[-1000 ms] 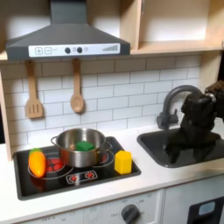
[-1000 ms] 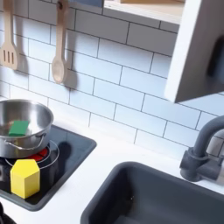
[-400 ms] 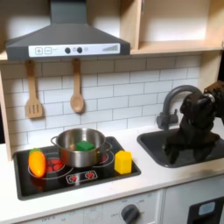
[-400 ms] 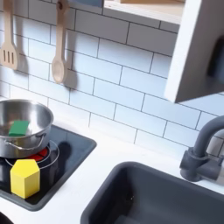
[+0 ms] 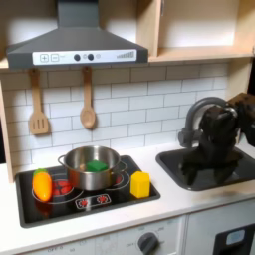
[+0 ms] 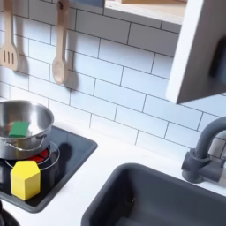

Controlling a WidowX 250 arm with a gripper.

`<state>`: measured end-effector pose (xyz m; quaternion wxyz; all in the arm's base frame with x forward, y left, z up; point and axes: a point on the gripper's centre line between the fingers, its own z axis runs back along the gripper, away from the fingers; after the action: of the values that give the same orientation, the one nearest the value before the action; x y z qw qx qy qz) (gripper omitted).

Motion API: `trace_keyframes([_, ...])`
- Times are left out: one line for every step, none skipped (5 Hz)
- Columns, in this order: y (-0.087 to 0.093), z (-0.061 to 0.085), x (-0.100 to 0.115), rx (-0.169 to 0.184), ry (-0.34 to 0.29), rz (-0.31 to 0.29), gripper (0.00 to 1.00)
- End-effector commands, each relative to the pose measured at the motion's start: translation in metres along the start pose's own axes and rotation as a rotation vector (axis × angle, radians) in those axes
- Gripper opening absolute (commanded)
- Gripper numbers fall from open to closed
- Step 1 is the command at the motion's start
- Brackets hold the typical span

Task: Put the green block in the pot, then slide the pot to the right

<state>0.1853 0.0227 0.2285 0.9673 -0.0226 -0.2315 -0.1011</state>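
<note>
The green block (image 5: 95, 165) lies inside the pot (image 5: 92, 167), on its bottom; in the second exterior view it shows as a green patch (image 6: 18, 130) against the inner wall of the pot (image 6: 22, 126). The pot stands on the black stove top (image 5: 110, 199), toward the back, with a small side handle pointing to the first exterior view's left.

In front of the pot, at the first exterior view's right, the yellow block (image 5: 140, 184) stands on the stove top, just beside the pot but apart from it. The orange-yellow toy vegetable (image 5: 42, 185) lies at the stove's left edge in the first exterior view, near the pot.

The gripper (image 5: 217, 134) is well apart from the stove, dark and blurred above the sink (image 5: 204, 167), close to the grey faucet (image 5: 199, 112). The fingers are open. Two wooden utensils (image 5: 62, 108) hang on the tiled wall behind the stove.
</note>
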Motion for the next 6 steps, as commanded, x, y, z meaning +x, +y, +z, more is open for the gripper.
trace_keyframes([0.028, -0.014, 0.026, 0.039, -0.025, 0.051, 1.00])
trace_keyframes([0.034, -0.017, 0.038, 0.040, -0.042, 0.059, 1.00])
trace_keyframes([0.046, -0.016, 0.050, 0.054, -0.059, 0.069, 1.00])
trace_keyframes([0.063, -0.017, 0.063, 0.068, -0.073, 0.091, 1.00])
trace_keyframes([0.082, -0.018, 0.067, 0.087, -0.072, 0.129, 1.00])
trace_keyframes([0.100, -0.021, 0.070, 0.106, -0.066, 0.156, 1.00])
